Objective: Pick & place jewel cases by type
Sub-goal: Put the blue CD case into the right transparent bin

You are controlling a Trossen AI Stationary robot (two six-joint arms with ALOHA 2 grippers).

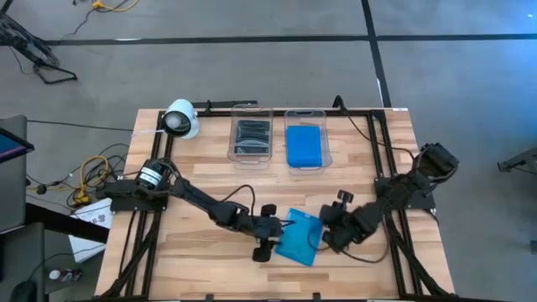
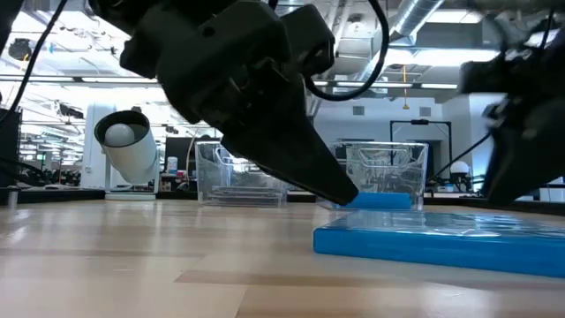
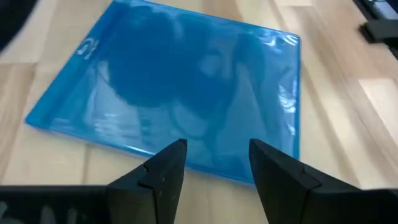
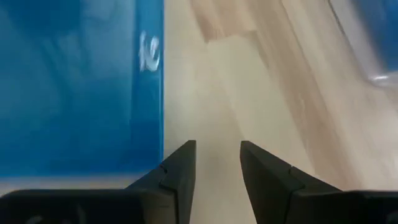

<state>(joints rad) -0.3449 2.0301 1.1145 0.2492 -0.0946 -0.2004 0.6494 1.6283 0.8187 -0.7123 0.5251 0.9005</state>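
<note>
A translucent blue jewel case (image 1: 300, 239) lies flat on the wooden table near its front edge, between my two grippers. My left gripper (image 1: 281, 230) stands at the case's left edge, slanting down, open, with its fingertips (image 3: 177, 150) just over that edge (image 3: 211, 163); in the low view its tip (image 2: 346, 194) hangs a little above the case (image 2: 441, 240). My right gripper (image 1: 324, 236) is at the case's right side, open, with bare table between its fingers (image 4: 217, 149) and the case's edge (image 4: 149, 93) beside them.
Two clear tubs stand side by side at the far edge: the left one (image 1: 252, 139) holds dark cases, the right one (image 1: 304, 146) blue ones. A white cylindrical device (image 1: 180, 118) stands at the far left corner. Black frame rails (image 1: 134, 243) run along both table sides.
</note>
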